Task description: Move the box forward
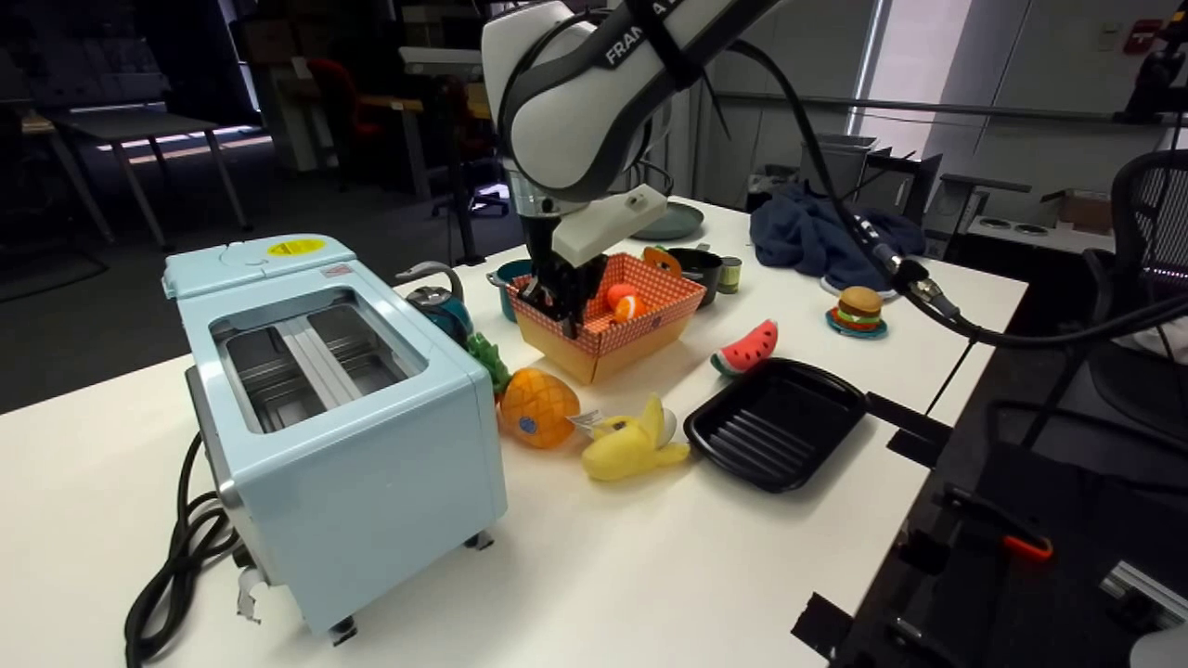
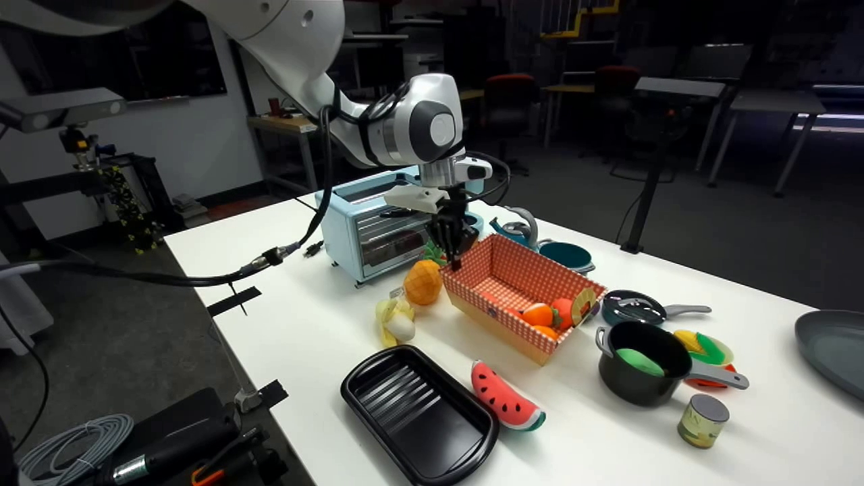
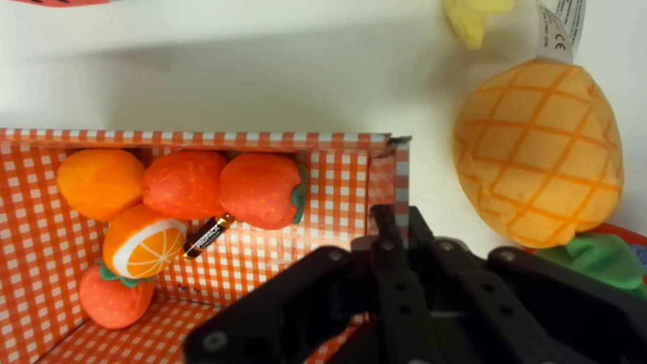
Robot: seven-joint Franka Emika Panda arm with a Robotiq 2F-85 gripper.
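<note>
The box (image 1: 640, 348) is open-topped, with tan outer sides and a red-and-white gingham lining. It shows in both exterior views (image 2: 489, 329) and in the wrist view (image 3: 336, 187). Several toy fruits, such as an orange (image 3: 101, 182) and strawberries, lie in it with a small battery (image 3: 208, 236). My gripper (image 3: 397, 218) is shut on the box's end wall, on the side toward the toaster oven, with one finger inside and one outside. The gripper also shows at that wall in both exterior views (image 1: 574, 320) (image 2: 455, 260). I cannot tell whether the box's underside touches the table.
A light blue toaster oven (image 1: 371, 501), a toy pineapple (image 1: 538, 408) and a toy banana (image 1: 636, 445) stand near the gripped end. A black grill pan (image 2: 422, 412) and watermelon slice (image 2: 506, 398) lie alongside. A black pot (image 2: 641, 378) and can (image 2: 703, 420) stand beyond the far end.
</note>
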